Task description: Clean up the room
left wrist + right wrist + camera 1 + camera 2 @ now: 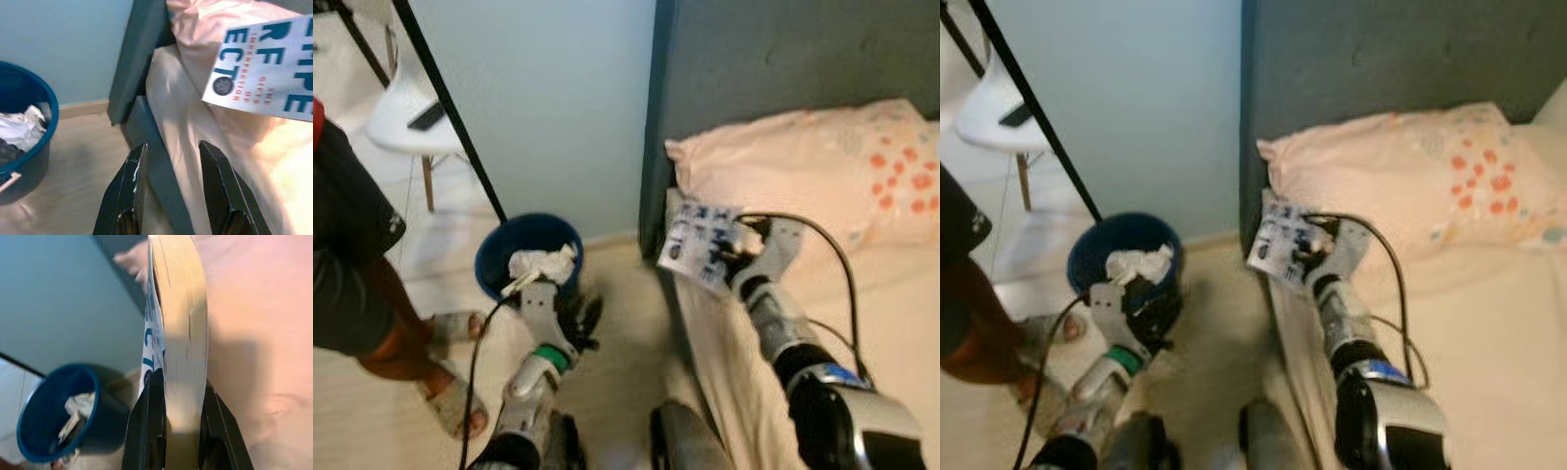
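The right tool was clenched on a book, lifted clear above the bed beside the pillow, presumably for tidying away, while the left tool hung released beside the blue bin.

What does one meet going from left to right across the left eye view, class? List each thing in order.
Person's legs → white chair → blue bin with the left gripper just before it → book held by the right gripper → pink pillow.
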Robot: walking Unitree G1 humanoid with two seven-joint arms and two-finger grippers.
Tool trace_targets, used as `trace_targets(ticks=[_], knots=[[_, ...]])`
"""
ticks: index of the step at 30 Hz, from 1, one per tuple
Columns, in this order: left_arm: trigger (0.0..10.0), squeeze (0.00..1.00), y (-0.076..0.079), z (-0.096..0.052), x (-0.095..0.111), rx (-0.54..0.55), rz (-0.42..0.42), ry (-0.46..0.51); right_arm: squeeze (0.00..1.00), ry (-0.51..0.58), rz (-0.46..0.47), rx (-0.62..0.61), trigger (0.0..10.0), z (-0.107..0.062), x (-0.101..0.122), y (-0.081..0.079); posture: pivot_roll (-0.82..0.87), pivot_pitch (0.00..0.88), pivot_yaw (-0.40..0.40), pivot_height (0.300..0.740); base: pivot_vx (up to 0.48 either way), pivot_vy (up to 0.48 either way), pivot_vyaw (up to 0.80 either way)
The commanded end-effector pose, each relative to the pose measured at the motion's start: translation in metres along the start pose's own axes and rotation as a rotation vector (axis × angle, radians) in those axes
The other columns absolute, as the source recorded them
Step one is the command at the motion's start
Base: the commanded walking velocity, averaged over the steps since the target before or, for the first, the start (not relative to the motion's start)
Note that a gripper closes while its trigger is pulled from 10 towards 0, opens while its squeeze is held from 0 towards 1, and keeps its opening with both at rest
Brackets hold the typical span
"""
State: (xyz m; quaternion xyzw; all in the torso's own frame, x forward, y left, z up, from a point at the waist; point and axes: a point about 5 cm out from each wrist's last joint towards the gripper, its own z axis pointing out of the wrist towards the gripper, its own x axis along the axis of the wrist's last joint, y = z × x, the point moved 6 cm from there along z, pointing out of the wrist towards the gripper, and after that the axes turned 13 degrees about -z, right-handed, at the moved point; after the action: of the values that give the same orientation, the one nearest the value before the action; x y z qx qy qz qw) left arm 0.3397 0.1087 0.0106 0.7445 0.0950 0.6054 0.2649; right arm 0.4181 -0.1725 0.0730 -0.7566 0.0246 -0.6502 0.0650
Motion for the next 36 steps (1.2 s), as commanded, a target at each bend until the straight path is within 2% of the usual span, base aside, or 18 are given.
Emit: trace_targets(ticks=[1,5,7,10,14,16,18,19,22,27,29,32,36], knots=[[10.0,0.00,-0.012,-0.009,-0.009,0.043,-0.010,-0.029,0.00,-0.016,0.003,0.024,10.0,-0.001,-0.007,-0.009,-0.08,0.059,0.037,0.680,0.000,0.000,0.00],[10.0,0.00,-0.017,-0.011,-0.009,0.053,-0.006,-0.031,0.00,-0.031,-0.002,0.027,10.0,-0.001,-0.009,-0.009,-0.08,0.060,0.035,0.680,0.000,0.000,0.00],[10.0,0.00,-0.019,-0.013,-0.009,0.053,-0.004,-0.029,0.00,-0.085,-0.003,0.013,10.0,-0.001,-0.017,-0.008,-0.08,0.060,0.035,0.680,0.000,0.000,0.00],[10.0,0.00,-0.022,-0.015,-0.009,0.059,0.001,-0.032,0.00,-0.098,-0.018,-0.005,10.0,-0.002,-0.019,-0.004,-0.08,0.061,0.035,0.675,0.000,0.000,0.00],[10.0,0.00,-0.026,-0.016,0.000,0.038,0.007,-0.004,0.00,-0.105,-0.086,-0.199,10.0,-0.006,-0.014,0.032,-0.08,0.069,0.036,0.655,0.000,0.000,0.00],[10.0,0.00,-0.026,-0.016,0.002,0.029,0.008,0.002,0.00,-0.109,-0.093,-0.230,10.0,-0.007,-0.014,0.038,-0.08,0.069,0.036,0.650,0.000,0.000,0.00],[10.0,0.00,-0.025,-0.015,0.009,0.005,0.017,0.014,0.00,-0.106,-0.081,-0.343,10.0,-0.014,-0.012,0.061,-0.08,0.074,0.036,0.640,0.000,0.000,0.00],[10.0,0.00,-0.025,-0.015,0.009,0.005,0.017,0.014,0.00,-0.106,-0.081,-0.343,10.0,-0.014,-0.012,0.061,-0.08,0.074,0.036,0.640,0.000,0.000,0.00],[10.0,0.00,-0.024,-0.014,0.013,-0.024,0.028,0.011,0.00,-0.079,-0.041,-0.445,10.0,-0.021,-0.007,0.081,-0.10,0.076,0.048,0.625,0.000,0.000,0.00],[10.0,0.00,-0.021,-0.011,0.015,-0.054,0.040,-0.004,0.00,-0.040,0.022,-0.519,10.0,-0.029,-0.004,0.096,-0.12,0.078,0.067,0.610,0.000,0.000,0.00],[10.0,0.00,-0.021,-0.011,0.015,-0.054,0.040,-0.004,0.00,-0.040,0.022,-0.519,10.0,-0.029,-0.004,0.096,-0.12,0.078,0.067,0.610,0.000,0.000,0.00],[10.0,0.00,-0.013,-0.007,0.013,-0.096,0.055,-0.028,0.00,-0.012,0.079,-0.612,10.0,-0.042,-0.008,0.113,-0.14,0.083,0.100,0.595,0.000,0.000,0.00],[10.0,0.00,-0.011,-0.006,0.012,-0.112,0.056,-0.034,0.00,-0.012,0.079,-0.639,10.0,-0.046,-0.010,0.118,-0.14,0.083,0.100,0.580,0.000,0.000,0.00]])
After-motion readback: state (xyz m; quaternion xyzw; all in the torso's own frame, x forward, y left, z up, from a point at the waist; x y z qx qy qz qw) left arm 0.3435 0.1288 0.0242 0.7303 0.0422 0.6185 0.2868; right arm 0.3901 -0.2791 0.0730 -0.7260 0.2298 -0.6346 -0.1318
